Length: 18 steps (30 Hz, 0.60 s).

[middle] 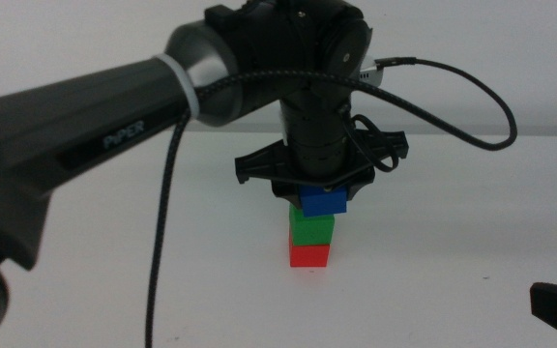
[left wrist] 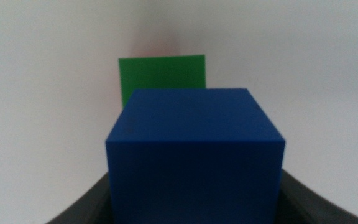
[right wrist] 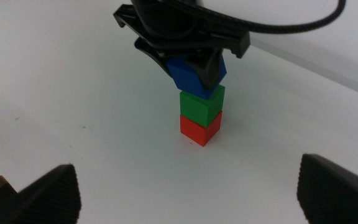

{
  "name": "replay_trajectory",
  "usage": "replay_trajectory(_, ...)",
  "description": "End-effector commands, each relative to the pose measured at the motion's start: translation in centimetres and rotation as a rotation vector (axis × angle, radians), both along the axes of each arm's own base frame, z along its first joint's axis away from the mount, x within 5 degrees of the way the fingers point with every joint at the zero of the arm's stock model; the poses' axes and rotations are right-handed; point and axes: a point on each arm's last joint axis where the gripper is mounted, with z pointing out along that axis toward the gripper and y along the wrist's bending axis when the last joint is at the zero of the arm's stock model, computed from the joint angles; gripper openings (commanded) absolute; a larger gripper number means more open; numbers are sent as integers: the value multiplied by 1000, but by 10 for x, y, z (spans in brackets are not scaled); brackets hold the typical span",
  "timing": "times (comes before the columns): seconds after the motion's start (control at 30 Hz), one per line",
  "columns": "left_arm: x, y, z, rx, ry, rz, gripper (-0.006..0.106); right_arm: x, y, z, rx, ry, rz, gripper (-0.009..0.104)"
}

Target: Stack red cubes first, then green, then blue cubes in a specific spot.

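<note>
Red cube (middle: 309,255): rested on the white table (middle: 453,222), centre of the scene, bottom of the stack. Green cube (middle: 312,227): sat squarely on the red. Blue cube (middle: 322,201): directly over the green, slightly askew and offset to the right, clamped in the left gripper (middle: 319,198), which reached straight down. Right gripper (right wrist: 185,186): waited at the near right, jaws spread wide, holding nothing.

left gripper (middle: 321,193) pointing down, jaws clamped | right gripper (right wrist: 185,186) high, jaws apparently apart
</note>
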Motion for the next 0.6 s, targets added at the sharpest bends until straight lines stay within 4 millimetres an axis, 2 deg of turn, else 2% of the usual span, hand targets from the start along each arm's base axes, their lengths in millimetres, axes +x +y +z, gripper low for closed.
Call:
replay_trajectory(0.0, -4, 1, -2, 50, 67, 21, -2, 0, -1, 1, 8, -12, -6, 93)
replay_trajectory(0.57, 8, 1, -24, 109, 78, 37, -2, 0, -1, 1, 8, -12, -6, 93)
